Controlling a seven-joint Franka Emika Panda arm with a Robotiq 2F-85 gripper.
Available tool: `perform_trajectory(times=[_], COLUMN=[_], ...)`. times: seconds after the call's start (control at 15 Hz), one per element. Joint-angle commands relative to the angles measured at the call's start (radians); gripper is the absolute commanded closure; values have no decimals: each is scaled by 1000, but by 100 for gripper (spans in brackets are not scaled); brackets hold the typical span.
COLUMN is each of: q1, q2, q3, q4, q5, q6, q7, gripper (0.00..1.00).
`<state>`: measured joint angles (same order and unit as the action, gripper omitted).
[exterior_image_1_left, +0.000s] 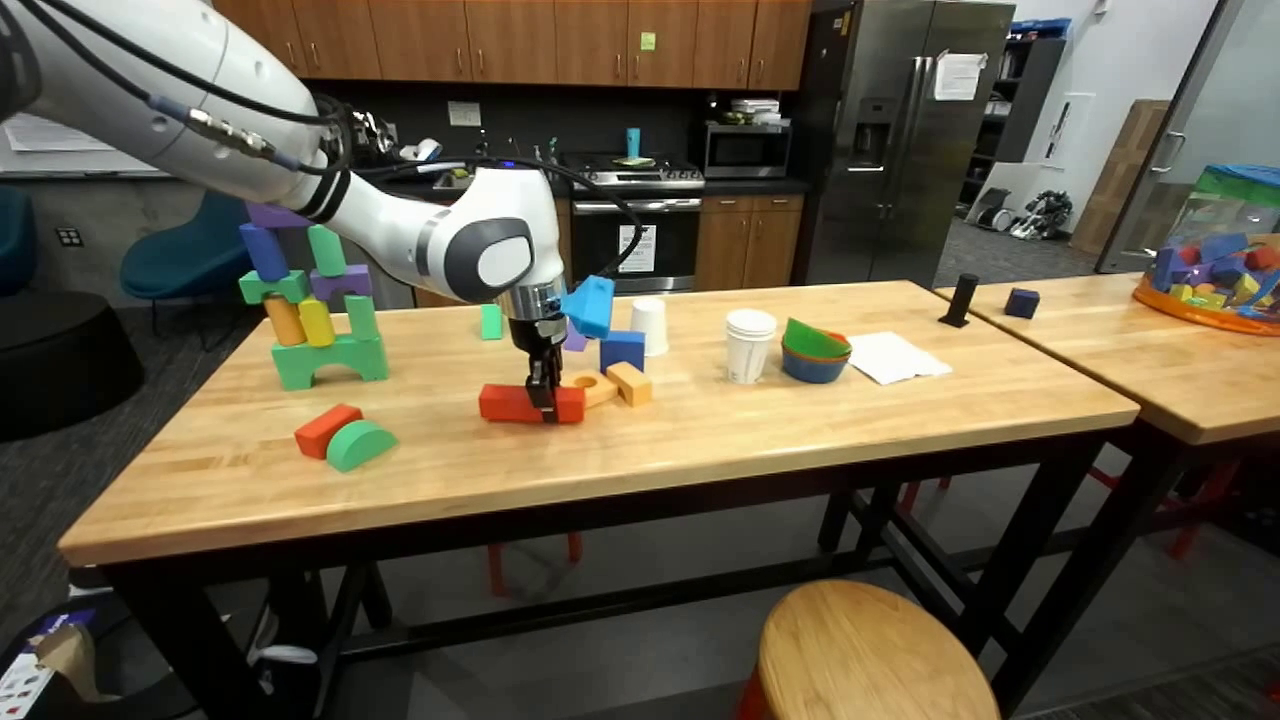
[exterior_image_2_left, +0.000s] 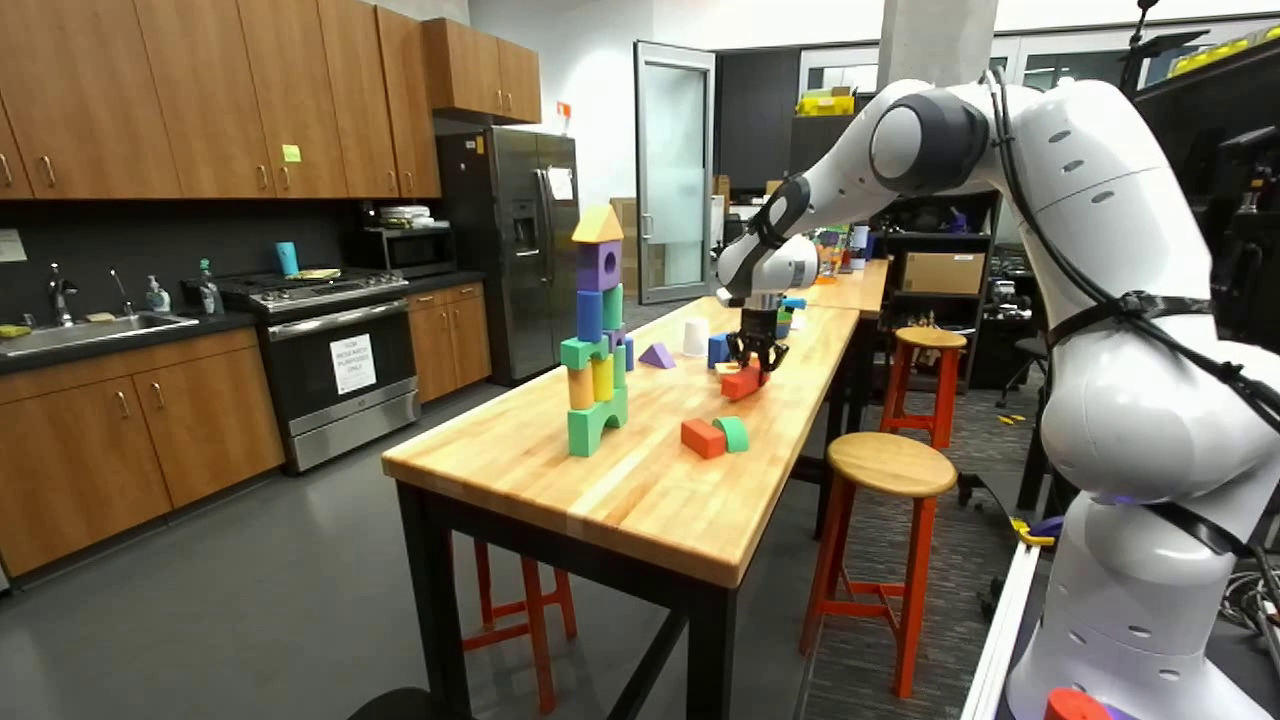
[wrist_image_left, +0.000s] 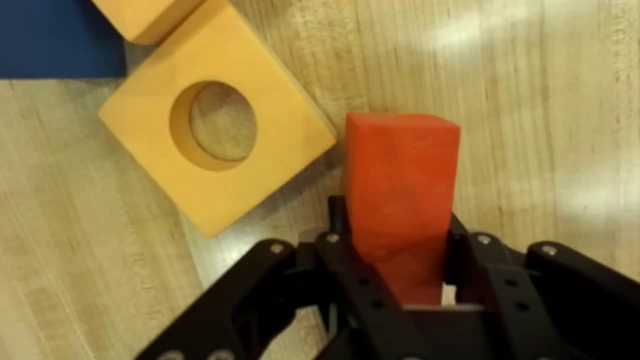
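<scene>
A long red block (wrist_image_left: 402, 180) lies between the fingers of my gripper (wrist_image_left: 397, 222), which is shut on its sides in the wrist view. In both exterior views the gripper (exterior_image_1_left: 546, 402) reaches straight down onto this red block (exterior_image_2_left: 738, 385), at or barely above the tabletop; which of the two I cannot tell. Close by, at upper left in the wrist view, lies a square orange block with a round hole (wrist_image_left: 280, 125), apart from the red one. A plain orange block (exterior_image_1_left: 630, 383) touches or nearly touches it, and a blue block (exterior_image_1_left: 622, 350) stands behind.
A block tower on a green arch (exterior_image_1_left: 335, 362) rises at one end of the wooden table (exterior_image_1_left: 450, 480). Nearer the edge are another red block (exterior_image_2_left: 703, 437) and a green half-round (exterior_image_1_left: 360, 445). White cups (exterior_image_1_left: 748, 350), bowls (exterior_image_1_left: 813, 366) and a purple triangle (exterior_image_2_left: 657, 355) also stand about.
</scene>
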<state>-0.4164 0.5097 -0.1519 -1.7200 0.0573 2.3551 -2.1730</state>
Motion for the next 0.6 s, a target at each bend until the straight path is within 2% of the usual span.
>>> perform_trajectory(times=[0.0,0.53], q1=[-13,20], q2=[-110,-210], q3=[32,28], q4=[-87,-191], q5=[11,22], q6=[-41,-68], q7=[-54,-79], gripper=[84,84])
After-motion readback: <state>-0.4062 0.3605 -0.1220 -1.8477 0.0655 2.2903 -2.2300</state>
